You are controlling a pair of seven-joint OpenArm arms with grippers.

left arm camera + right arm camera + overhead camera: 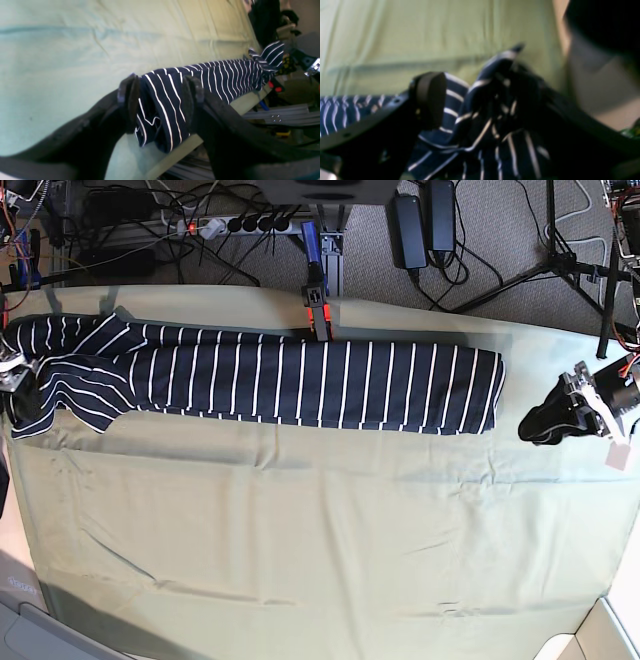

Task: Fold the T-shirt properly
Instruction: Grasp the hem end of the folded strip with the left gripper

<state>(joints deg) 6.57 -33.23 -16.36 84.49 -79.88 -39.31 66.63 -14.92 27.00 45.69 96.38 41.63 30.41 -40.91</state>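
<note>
Lying as a long band along the far edge, the T-shirt [270, 385] looks mid-fold; both grippers' jaws stand apart, the left ones clear of the cloth. Next: regrip.

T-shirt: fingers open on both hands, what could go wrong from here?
1. Snag: the T-shirt is bunched between the right fingers. Pulling away may drag that end and undo the fold.
2. Slip: in the left wrist view, the other end lies beyond the left fingers, right at the table edge. It could slide off.
3. The sleeve end looks crumpled in the base view, so the next fold may come out uneven.
</note>
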